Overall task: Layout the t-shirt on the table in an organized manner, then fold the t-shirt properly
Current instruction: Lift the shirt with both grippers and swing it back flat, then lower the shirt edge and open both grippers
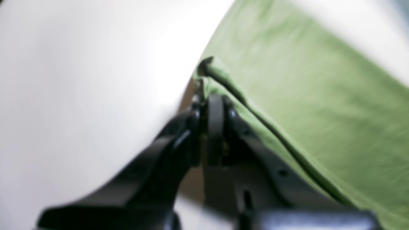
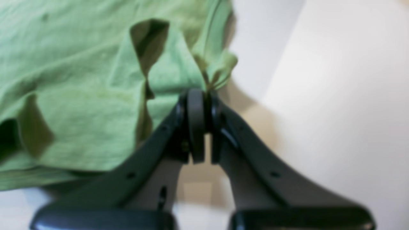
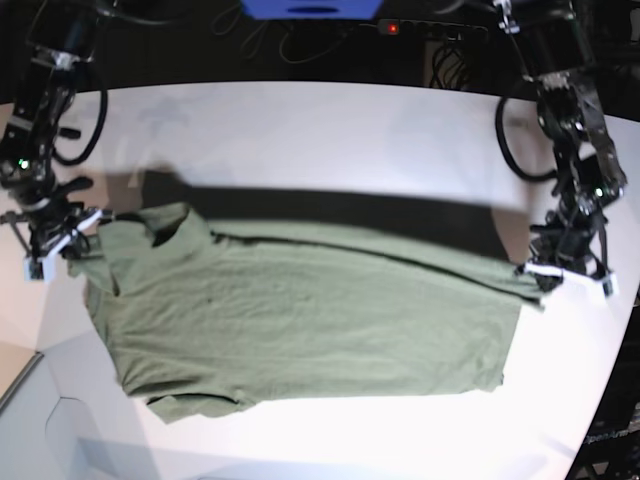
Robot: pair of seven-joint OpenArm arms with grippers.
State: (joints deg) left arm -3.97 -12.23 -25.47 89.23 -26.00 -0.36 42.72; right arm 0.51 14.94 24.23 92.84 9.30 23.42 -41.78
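Observation:
The olive-green t-shirt (image 3: pixel 300 320) stretches sideways across the white table (image 3: pixel 320 130), its upper edge held slack between my two arms and casting a dark shadow behind it. My right gripper (image 3: pixel 85 232) is shut on the shirt's left end. In the right wrist view the right gripper (image 2: pixel 204 92) pinches a bunched fold of the t-shirt (image 2: pixel 80 95). My left gripper (image 3: pixel 545 272) is shut on the right-hand corner. The left wrist view shows the left gripper (image 1: pixel 207 97) clamped on the hemmed edge of the t-shirt (image 1: pixel 303 95). A sleeve lies crumpled at the lower left.
Black cables and dark equipment line the table's far edge, with a blue object (image 3: pixel 310 8) and a red light (image 3: pixel 392 27) among them. The table's curved edge runs close to both arms, and a patch of floor (image 3: pixel 15 375) shows at the lower left.

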